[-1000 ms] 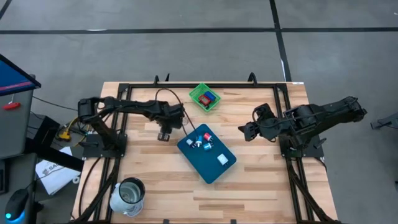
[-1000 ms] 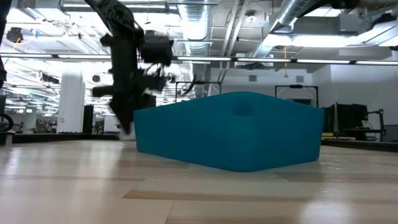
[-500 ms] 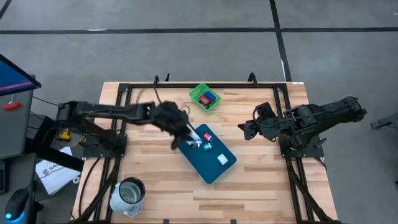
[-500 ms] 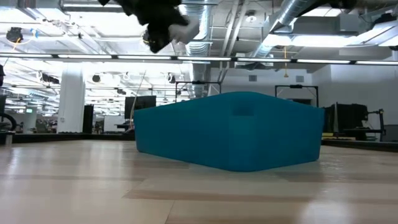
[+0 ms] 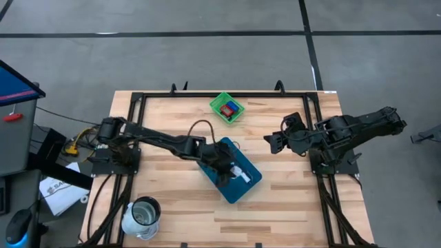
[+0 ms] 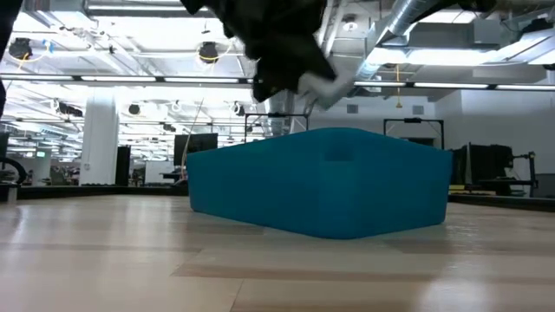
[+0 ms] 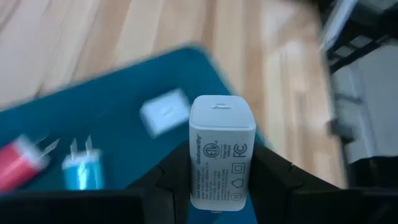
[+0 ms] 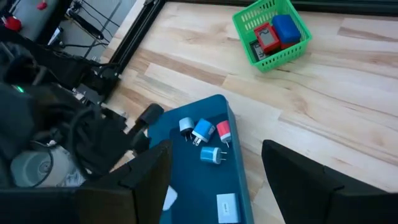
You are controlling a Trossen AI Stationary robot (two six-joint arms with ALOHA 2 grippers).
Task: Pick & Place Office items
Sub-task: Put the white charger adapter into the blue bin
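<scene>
Left gripper [image 7: 221,186] closed on a white charger block [image 7: 221,149], held by its two flat sides, above the teal board [image 5: 242,191]; in the high view this sits at about the table centre. Judgement: small rigid plastic cube, light, smooth and a bit slippery, best pinched across the broad flat faces, clear of the prongs. On the board, counted from the right wrist view: one flat white block [image 8: 226,207], two blue plugs [image 8: 203,132], one red piece [image 8: 223,130], one grey-white plug [image 8: 186,127]. Further off, at 12 o'clock, the green mesh basket [image 5: 219,112] holds one red piece [image 8: 268,38] and one blue piece [image 8: 286,28]. Right gripper [image 5: 271,145] waits at 3 o'clock, fingers spread, holding nothing.
</scene>
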